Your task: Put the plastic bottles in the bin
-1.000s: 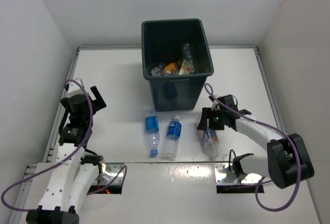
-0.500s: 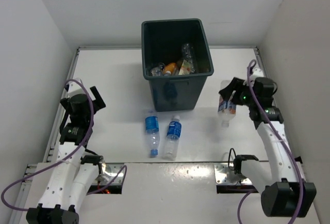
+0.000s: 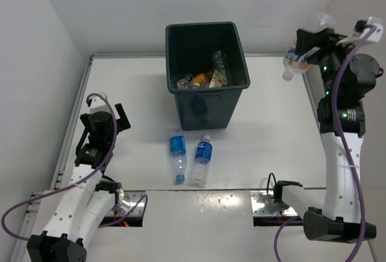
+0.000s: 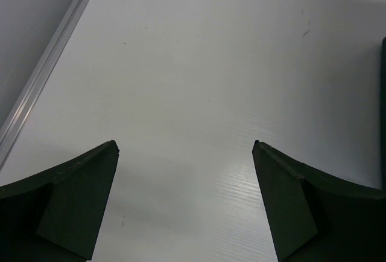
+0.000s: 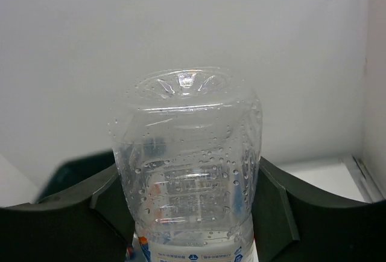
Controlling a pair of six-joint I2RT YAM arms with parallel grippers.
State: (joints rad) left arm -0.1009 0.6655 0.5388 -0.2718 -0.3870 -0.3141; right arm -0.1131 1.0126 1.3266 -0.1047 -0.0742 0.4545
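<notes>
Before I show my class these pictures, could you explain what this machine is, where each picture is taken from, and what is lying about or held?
These are two white robot arms bolted to a white table. The wide picture looks down from above and behind them; the other two come from cameras on the wrists. The left gripper is open over bare table. The right gripper, raised high, is shut on a small clear plastic bottle with a white label. Two clear plastic bottles with blue labels lie side by side before a large dark grey-green plastic bin, which holds other rubbish.
</notes>
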